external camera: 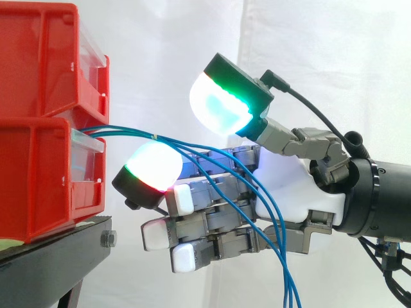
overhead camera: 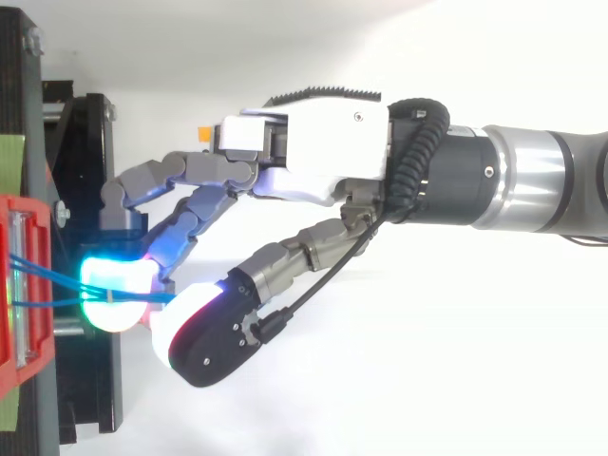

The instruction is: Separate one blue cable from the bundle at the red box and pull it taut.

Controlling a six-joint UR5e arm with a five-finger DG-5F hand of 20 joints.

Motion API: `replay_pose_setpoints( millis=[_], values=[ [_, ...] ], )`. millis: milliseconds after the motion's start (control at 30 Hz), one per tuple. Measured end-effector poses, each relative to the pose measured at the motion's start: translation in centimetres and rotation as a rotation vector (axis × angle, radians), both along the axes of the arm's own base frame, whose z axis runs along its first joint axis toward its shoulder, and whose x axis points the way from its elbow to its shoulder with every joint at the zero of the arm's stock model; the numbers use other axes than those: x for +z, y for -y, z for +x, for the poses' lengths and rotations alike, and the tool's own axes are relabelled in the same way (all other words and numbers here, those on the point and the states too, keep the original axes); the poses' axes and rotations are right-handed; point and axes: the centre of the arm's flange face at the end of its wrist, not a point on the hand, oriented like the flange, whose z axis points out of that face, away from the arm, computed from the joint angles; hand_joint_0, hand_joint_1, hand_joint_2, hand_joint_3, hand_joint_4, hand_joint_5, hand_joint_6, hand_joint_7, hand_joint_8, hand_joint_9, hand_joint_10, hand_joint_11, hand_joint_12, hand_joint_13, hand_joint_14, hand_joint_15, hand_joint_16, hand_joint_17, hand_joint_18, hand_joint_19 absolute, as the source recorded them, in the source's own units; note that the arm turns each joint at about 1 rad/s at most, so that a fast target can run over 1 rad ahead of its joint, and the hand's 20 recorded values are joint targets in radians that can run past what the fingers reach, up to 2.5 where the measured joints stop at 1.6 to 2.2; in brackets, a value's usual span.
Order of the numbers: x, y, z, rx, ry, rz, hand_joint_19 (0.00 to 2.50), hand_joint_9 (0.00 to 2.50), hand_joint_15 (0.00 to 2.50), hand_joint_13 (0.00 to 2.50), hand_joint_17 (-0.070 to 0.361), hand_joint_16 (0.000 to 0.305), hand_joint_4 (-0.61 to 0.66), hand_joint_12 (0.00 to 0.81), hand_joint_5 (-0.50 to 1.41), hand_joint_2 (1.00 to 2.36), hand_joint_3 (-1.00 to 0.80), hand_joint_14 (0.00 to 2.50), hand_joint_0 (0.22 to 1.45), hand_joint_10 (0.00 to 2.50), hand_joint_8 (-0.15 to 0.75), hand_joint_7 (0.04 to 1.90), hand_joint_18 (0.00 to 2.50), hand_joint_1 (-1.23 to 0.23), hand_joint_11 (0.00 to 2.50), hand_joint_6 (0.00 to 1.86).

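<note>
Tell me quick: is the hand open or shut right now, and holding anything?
Hand: open, thumb raised well clear; the blue cables run across its fingers, none pinched.

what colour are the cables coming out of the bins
Blue. The cables show best in the side view, running from the red bins past the hand.

Enters level from the right on the arm (overhead camera: 541,180). Holds the hand (external camera: 289,186) spread, with fingers (external camera: 205,224) bent, stacked and pointing left. Lifts the thumb (external camera: 221,96) well apart above them, pads glowing white, green and red.
</note>
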Motion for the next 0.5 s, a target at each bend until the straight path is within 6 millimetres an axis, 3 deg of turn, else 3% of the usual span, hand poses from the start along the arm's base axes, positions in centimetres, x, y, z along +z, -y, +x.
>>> replay_pose_setpoints(
  millis=[200,300,367,500],
  values=[
    [-0.03,0.05,-0.01,-0.001,-0.001,0.000,0.70,0.91,0.56,0.80,0.114,0.051,0.14,0.391,-0.13,1.01,-0.41,0.02,0.61,0.02,0.315,1.07,0.66,-0.59,0.81,0.74],
    [-0.06,0.19,-0.06,-0.002,-0.004,0.001,0.70,0.90,0.57,0.80,0.115,0.051,0.12,0.394,-0.14,1.01,-0.32,0.02,0.60,0.02,0.317,1.10,0.66,-0.62,0.83,0.77],
    [-0.12,0.31,-0.10,-0.002,-0.008,0.001,0.71,0.89,0.58,0.79,0.115,0.051,0.10,0.395,-0.17,1.02,-0.19,0.02,0.59,0.03,0.319,1.08,0.66,-0.73,0.87,0.84],
    [-0.26,0.58,-0.23,-0.003,-0.019,0.000,0.72,0.89,0.60,0.80,0.115,0.051,0.07,0.396,-0.18,1.02,-0.13,0.02,0.60,0.02,0.316,1.10,0.66,-0.76,0.89,0.86]
  ],
)
